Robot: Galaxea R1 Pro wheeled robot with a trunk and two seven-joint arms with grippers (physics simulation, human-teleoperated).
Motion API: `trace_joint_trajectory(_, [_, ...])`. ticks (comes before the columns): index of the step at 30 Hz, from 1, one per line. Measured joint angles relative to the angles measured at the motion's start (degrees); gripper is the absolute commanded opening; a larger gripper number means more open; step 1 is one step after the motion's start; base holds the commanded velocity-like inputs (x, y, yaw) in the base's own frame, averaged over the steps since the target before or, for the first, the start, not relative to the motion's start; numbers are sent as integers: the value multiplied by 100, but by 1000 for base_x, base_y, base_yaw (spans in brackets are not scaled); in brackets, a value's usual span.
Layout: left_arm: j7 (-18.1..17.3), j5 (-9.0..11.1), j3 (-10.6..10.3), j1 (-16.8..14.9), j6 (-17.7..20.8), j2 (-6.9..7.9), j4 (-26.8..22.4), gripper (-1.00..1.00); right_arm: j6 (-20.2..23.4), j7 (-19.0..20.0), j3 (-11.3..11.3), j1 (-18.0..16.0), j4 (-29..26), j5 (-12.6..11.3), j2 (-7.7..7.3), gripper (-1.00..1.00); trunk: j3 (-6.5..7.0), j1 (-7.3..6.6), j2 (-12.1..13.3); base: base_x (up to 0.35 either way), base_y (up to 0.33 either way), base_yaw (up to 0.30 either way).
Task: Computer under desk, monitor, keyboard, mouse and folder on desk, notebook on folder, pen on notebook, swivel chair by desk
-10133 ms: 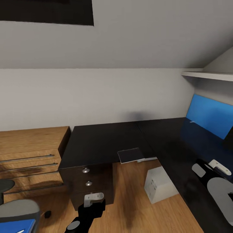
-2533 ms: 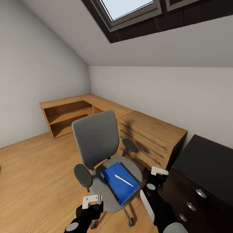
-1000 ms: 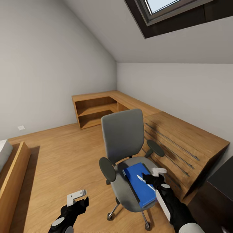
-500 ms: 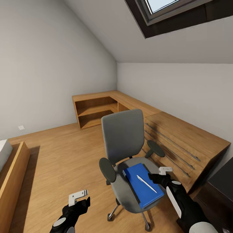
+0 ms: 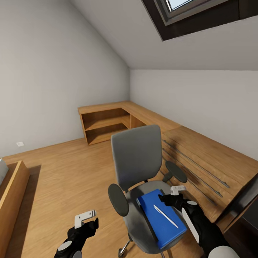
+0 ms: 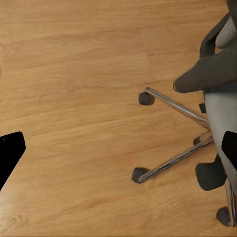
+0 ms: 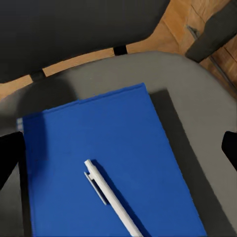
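Note:
The grey swivel chair (image 5: 136, 157) stands on the wood floor. A blue notebook (image 5: 162, 219) lies on its seat with a white pen (image 5: 166, 216) on top. In the right wrist view the pen (image 7: 111, 197) lies slantwise on the blue cover (image 7: 98, 143). A dark layer edges the book; I cannot tell whether it is the folder. My right gripper (image 5: 172, 194) hovers open just above the book's far corner, its fingers (image 7: 10, 158) spread wide and empty. Low beside the chair's left armrest, my left gripper (image 5: 87, 221) is open over the floor. Monitor, keyboard, mouse and computer are out of view.
A wooden drawer unit (image 5: 208, 161) runs along the right wall, close behind the chair, and joins a low corner shelf (image 5: 105, 123). The black desk's edge (image 5: 247, 204) shows at far right. A bed frame (image 5: 10, 193) sits at left. The chair's chrome legs (image 6: 173, 133) spread below my left gripper.
The camera turned from the black desk to the chair and has crept closer in the last second. My right gripper shifted slightly from above the pen toward the book's far corner.

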Motion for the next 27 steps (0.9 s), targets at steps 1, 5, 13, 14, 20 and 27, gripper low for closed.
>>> trace_joint_trajectory(1, [6, -1, 36, 0, 1, -1, -25, 100, 25, 39, 146, 0, -3, 74, 3, 100, 0, 0, 0, 39, 0, 0])
trace_joint_trajectory(5, [0, 11, 357, 0, 1, -10, -198, 100, 201, 95, 455, 0, -53, 266, 4, 100, 0, 1, 0, 7, 0, 0])
trace_joint_trajectory(13, [-3, 14, 414, 1, 10, -17, -218, 100, 222, 104, 251, -1, -51, 300, -80, 100, -4, 1, 0, 0, 0, 142])
trace_joint_trajectory(14, [-2, 14, 414, 0, 10, -15, -218, 100, 222, 106, 250, 0, -51, 300, -104, 100, -5, 1, 0, 0, 0, 57])
trace_joint_trajectory(20, [3, 14, 414, 0, 10, -16, -219, 100, 228, 244, 268, 0, -51, 294, -342, 100, -6, 1, 0, 0, 0, 20])
trace_joint_trajectory(27, [4, 14, 414, 0, 8, -17, -220, 100, 498, 766, 271, 0, -41, 343, -635, 100, -6, 1, 0, 0, 0, 3])
